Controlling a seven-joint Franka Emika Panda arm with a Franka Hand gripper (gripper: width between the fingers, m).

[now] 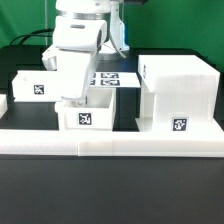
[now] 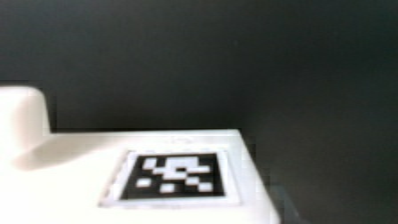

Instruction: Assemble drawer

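The drawer's large white cubic casing (image 1: 178, 92) stands at the exterior view's right, its tag facing front. One small white tray (image 1: 86, 116) sits in the middle behind the front wall. A second tray (image 1: 33, 86) is at the left. My gripper (image 1: 71, 99) reaches almost straight down to the middle tray's rear left edge, and the white hand hides the fingertips. The wrist view shows a white tagged surface (image 2: 178, 176) close up and blurred, with a white raised block (image 2: 18, 122) beside it. My fingers are not clear there.
A long low white border wall (image 1: 110, 137) runs along the front. The marker board (image 1: 110, 79) lies flat on the black table behind the middle tray. A narrow gap separates the middle tray from the casing.
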